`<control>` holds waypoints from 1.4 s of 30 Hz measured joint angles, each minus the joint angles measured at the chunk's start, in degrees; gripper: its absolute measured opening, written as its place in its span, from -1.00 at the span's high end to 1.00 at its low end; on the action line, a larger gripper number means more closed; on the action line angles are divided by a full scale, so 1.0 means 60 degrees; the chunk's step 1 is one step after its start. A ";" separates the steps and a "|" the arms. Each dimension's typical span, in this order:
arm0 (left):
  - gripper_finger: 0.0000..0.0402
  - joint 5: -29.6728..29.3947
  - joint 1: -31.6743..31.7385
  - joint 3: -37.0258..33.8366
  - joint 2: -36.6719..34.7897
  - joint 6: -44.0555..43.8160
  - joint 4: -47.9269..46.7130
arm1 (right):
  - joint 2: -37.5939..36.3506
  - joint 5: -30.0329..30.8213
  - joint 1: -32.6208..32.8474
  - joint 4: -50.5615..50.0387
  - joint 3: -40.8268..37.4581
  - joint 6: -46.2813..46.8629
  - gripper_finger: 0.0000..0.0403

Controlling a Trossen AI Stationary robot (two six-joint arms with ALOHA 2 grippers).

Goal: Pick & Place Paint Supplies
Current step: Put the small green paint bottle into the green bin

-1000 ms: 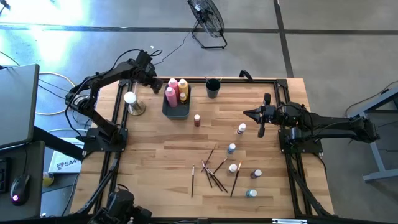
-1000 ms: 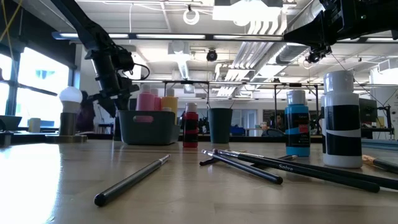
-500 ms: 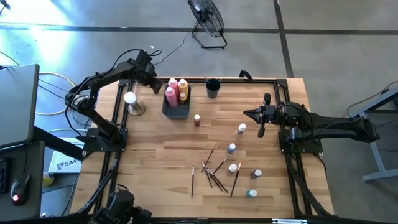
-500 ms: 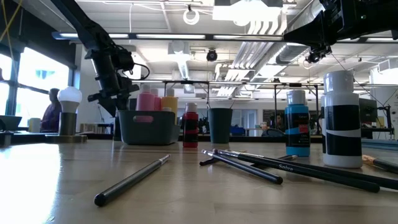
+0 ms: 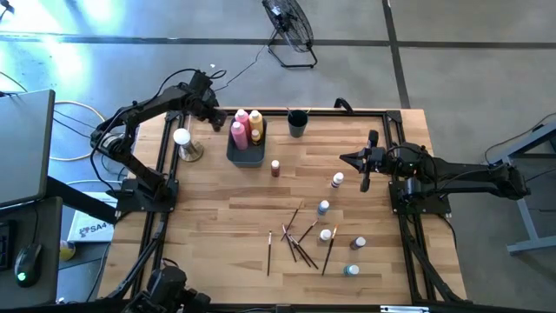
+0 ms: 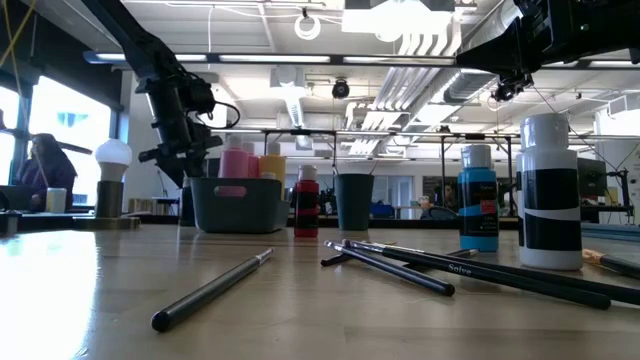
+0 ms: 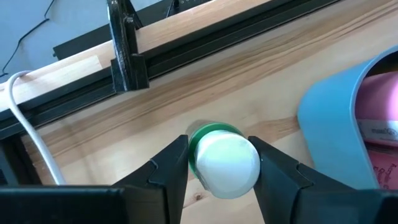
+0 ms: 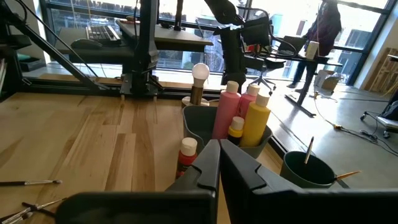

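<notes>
Landmark: the dark grey plastic bin (image 5: 246, 148) at the far side of the wooden table (image 5: 217, 217).

1. Left gripper (image 7: 222, 163). Only the left wrist view lets us see what it has: a small green paint bottle with a white cap (image 7: 224, 158) sits between its two dark fingers (image 7: 166, 168), which stand partly apart and close against the cap on either side. It is just beside the bin's outer wall, towards the table's far left corner. From above, the arm hides this bottle.

2. Right gripper (image 5: 364, 165). We find it hovering well to the right of the bin, fingers pressed together, empty.

3. Tall squeeze bottles in the bin: from above we count three, two pink (image 5: 239, 134), one yellow (image 5: 256, 124). Both this and the right wrist view also show a small yellow white-capped bottle (image 8: 235, 130) beside them.

4. Small white-capped paint bottles standing on the table: we count six from above. One red (image 5: 275, 168) is just in front of the bin; the other five, among them a teal one (image 5: 351, 269), stand well apart from it to the front right.

5. Thin dark-handled paintbrushes (image 5: 300, 239): a loose crossed heap well in front of the bin; we make out about six.

6. Dark round cup (image 5: 297, 123): just right of the bin; the right wrist view shows two brush handles in it.

7. White knob on a round tan base (image 5: 184, 144): just left of the bin.
</notes>
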 joint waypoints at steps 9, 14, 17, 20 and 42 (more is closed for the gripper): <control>0.27 0.0035 0.0000 -0.0015 -0.0873 0.0089 -0.0480 | 0.0001 0.0001 0.0000 0.0001 0.0000 0.0007 0.98; 0.27 0.0089 0.0000 -0.0015 -0.1829 0.0096 -0.0494 | 0.0001 0.0000 0.0000 0.0000 0.0000 0.0007 0.98; 0.27 0.0248 0.0000 -0.0015 -0.2502 0.0080 -0.0603 | 0.0002 0.0000 0.0000 0.0002 0.0000 0.0007 0.98; 0.27 0.0346 0.0000 -0.0015 -0.3228 0.0075 -0.0725 | 0.0004 0.0000 -0.0004 0.0004 0.0000 0.0007 0.98; 0.27 0.3297 -0.0776 -0.0011 -0.6955 -0.1248 -0.0722 | 0.0003 0.0000 0.0000 0.0007 0.0000 0.0007 0.98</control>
